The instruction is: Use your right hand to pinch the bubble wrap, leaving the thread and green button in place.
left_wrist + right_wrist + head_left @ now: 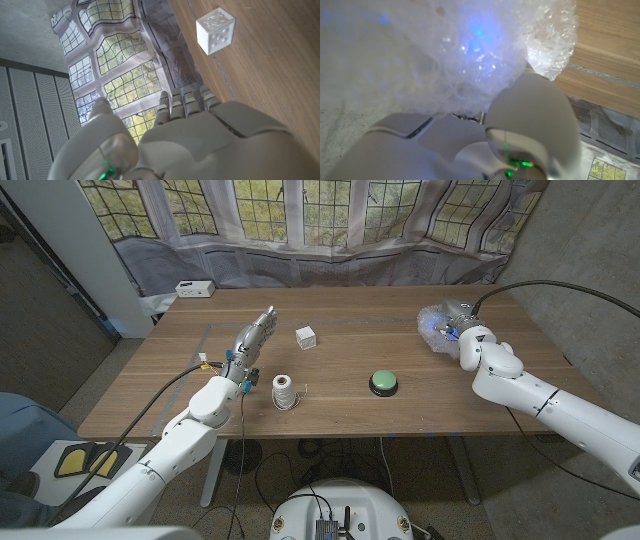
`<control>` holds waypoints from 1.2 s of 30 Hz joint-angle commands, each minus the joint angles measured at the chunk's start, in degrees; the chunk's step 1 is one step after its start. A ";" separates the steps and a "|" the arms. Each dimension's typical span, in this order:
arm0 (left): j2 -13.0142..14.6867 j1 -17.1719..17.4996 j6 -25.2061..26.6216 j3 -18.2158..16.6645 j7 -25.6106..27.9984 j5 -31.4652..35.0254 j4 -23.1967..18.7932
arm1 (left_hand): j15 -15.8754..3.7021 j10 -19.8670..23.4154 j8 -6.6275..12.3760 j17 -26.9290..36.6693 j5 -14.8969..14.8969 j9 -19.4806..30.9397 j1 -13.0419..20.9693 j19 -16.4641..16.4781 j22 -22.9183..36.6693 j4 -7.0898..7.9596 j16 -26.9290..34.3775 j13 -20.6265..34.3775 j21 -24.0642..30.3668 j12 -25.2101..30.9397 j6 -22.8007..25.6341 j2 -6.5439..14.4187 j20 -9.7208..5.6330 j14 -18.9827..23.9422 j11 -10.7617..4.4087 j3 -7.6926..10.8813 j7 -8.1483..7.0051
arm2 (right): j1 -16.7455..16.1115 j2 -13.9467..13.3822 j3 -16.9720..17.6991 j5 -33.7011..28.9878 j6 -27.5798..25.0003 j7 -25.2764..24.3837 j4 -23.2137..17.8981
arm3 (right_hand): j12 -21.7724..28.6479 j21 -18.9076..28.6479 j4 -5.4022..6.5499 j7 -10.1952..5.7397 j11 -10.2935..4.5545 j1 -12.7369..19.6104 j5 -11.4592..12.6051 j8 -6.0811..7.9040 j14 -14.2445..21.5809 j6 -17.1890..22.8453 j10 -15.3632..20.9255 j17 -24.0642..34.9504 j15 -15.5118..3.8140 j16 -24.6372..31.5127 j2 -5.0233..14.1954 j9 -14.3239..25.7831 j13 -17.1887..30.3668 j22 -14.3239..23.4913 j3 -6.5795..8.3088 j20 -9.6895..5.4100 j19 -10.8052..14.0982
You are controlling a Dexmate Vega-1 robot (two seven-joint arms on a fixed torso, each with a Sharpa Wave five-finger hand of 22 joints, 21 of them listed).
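Bubble wrap point(436, 326) at upper right of head frame, on tabletop point(340, 410). Right hand point(470, 338) on it, wrap pressed against hand; looks pinched. Squeeze soft, stay there. Thread point(284, 391), green button point(384, 383) well apart, leave alone. Left hand point(250, 345) loose, holding nothing.

You had a wooden table point(340, 415) before you. On it stood a spool of thread point(284, 391), a green button point(384, 383), a white cube point(306, 336) and a white box point(193, 289), with bubble wrap point(436, 327) at its right end.
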 commanded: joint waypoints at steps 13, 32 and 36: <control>-0.03 1.33 0.26 -0.36 1.13 0.14 -0.87 | -0.03 0.40 0.14 0.27 -0.10 0.26 0.43 0.46 0.15 0.08 0.14 0.14 0.26 -0.10 0.08 0.21 0.19 0.44 0.18 0.52 0.07 | 4.65 2.44 -4.58 0.82 0.31 3.19 7.64 | -0.71 -0.77 -0.27 0.02 0.24 -0.57 -0.02 -0.06 -1.14 -0.76 -0.29 -0.42 0.35 -0.39 0.18 -0.12 -0.23 0.07 0.54 -2.69 -1.17; -0.10 2.19 0.45 -0.17 1.39 0.05 -1.20 | -0.09 0.44 0.14 0.28 -0.11 0.26 0.41 0.42 0.16 0.08 0.09 0.14 0.21 -0.10 0.07 0.19 0.33 0.42 0.11 0.56 0.04 | 5.39 2.53 -6.24 1.40 -0.45 3.70 9.51 | -1.76 -2.10 -0.91 0.57 0.46 -1.36 -0.12 -0.34 -4.24 -2.56 -1.92 -2.10 1.09 -2.57 -0.46 -0.44 -0.58 -0.05 0.91 -2.41 -3.20; 0.01 2.72 0.47 -0.27 1.66 0.09 -1.55 | -0.10 0.41 0.17 0.28 -0.11 0.26 0.40 0.41 0.16 0.08 0.09 0.14 0.21 -0.12 0.13 0.19 0.37 0.43 0.13 0.57 0.08 | 5.78 2.55 -6.71 1.37 -0.29 4.15 9.97 | -2.10 -2.71 -1.04 0.54 0.56 -1.87 -0.22 -0.36 -5.84 -3.08 -2.43 -2.79 1.58 -3.52 -0.99 -0.50 -0.75 -0.10 0.83 -1.97 -4.22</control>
